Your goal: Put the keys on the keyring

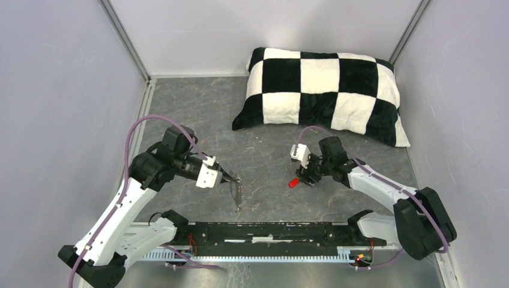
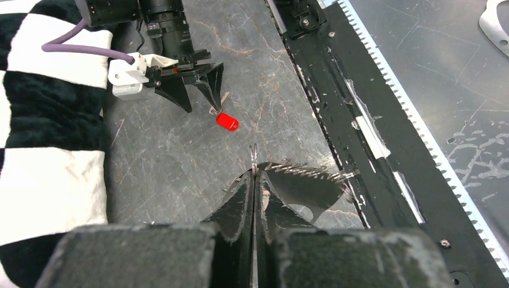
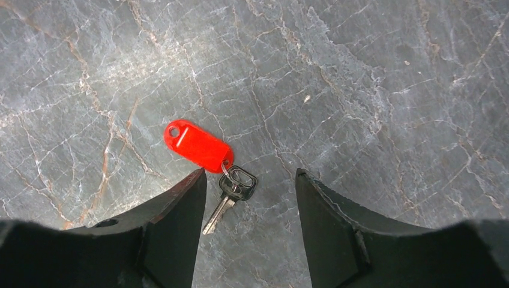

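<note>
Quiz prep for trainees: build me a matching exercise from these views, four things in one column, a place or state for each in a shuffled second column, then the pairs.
Things:
1. left gripper
2. right gripper
3. red key tag
4. checkered pillow

Places or states:
A. lying flat on the table, a small key attached
B. at the far side of the table, beyond both arms
C. shut on the thin wire keyring
D. open, fingers either side of the key

Pairs: 1-C, 2-D, 3-A, 4-B
</note>
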{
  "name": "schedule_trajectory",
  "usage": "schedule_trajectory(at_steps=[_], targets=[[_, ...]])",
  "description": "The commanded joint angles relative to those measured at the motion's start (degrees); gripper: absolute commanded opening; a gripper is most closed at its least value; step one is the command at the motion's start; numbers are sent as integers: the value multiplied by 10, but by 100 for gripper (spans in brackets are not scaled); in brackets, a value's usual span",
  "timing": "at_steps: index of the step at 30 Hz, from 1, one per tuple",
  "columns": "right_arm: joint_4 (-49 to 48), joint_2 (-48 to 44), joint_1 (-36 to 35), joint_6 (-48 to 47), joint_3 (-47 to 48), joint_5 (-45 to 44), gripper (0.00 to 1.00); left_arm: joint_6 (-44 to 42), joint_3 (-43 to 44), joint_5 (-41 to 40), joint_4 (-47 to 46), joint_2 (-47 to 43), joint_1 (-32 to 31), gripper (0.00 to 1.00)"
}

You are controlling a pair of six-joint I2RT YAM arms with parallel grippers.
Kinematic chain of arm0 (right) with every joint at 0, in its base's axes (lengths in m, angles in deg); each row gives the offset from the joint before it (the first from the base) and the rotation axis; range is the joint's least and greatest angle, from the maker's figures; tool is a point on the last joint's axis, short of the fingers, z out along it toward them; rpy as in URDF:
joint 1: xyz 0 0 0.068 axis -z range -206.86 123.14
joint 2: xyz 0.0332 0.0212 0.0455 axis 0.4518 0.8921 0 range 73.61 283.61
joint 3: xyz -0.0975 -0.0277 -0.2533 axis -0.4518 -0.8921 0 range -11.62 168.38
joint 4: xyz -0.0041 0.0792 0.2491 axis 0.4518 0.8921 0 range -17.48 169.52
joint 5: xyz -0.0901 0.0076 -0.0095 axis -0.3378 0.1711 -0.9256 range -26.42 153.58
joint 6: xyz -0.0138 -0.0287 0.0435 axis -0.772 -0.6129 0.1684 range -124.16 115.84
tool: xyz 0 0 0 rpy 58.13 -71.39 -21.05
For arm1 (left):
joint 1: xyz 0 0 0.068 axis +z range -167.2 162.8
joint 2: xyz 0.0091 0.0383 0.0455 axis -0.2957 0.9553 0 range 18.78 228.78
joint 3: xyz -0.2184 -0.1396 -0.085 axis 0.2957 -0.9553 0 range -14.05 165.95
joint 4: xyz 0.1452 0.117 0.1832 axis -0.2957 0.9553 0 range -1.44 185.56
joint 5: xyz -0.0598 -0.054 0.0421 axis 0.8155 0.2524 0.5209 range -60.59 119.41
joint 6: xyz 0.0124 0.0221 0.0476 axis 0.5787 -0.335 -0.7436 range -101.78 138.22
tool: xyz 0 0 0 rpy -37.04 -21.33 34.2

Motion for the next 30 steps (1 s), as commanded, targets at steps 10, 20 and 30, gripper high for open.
schedule_trajectory(at_steps=[10, 20, 30], targets=[[24, 41, 14, -54, 37, 28, 63, -58, 52, 17, 27, 11, 1, 2], [6, 73, 1, -40, 40, -9, 51, -59, 62, 7, 27, 7, 1, 2], [-42, 81, -32, 17, -1, 15, 28, -73, 60, -6, 27, -1, 1, 2]])
